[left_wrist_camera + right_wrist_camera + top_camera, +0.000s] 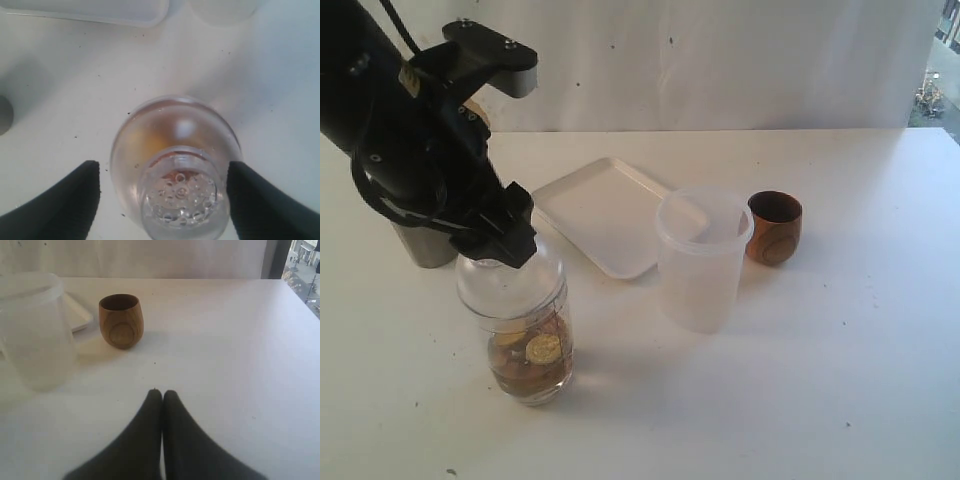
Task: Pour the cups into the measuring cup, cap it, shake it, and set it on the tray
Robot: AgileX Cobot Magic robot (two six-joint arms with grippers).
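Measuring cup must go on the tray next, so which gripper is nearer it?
Left. The left gripper hangs over the measuring cup, open jaws flanking its cap. The right gripper, shut, sits apart, facing the wooden cup and tub.

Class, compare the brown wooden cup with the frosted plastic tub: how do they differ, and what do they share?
The small rounded brown wooden cup is opaque with visible grain; the frosted translucent plastic tub lets light through. The cup is shorter and bulging; the tub is taller, straighter-walled, with a thick rim. Both stand upright on the white table.
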